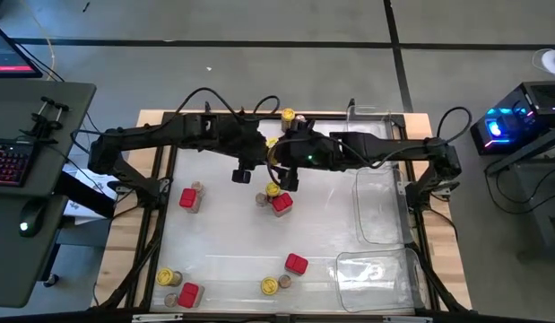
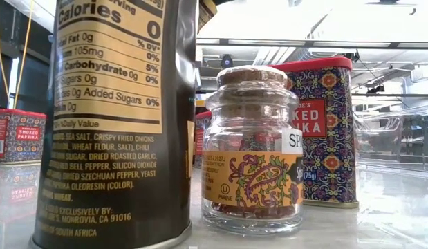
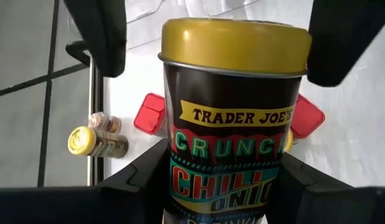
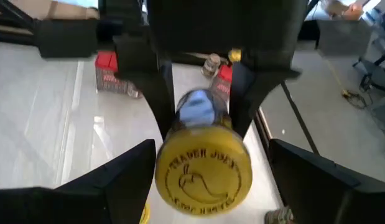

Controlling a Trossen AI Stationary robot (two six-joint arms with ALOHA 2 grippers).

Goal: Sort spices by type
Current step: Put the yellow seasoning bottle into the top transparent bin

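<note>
Left hand grips yellow-lidded jar | right hand open beside it | low view: cork-topped jar

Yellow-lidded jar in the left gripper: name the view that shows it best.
Left wrist view: the jar fills it, lid and label readable, between the left gripper's fingers. Right wrist view shows mainly its lid. In the high view the arms hide it; the low view misses it.

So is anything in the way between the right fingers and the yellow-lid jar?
No, nothing visible. The left fingers hold the jar, and the open right fingers sit on both sides of its lid, with only bare gaps between.
</note>
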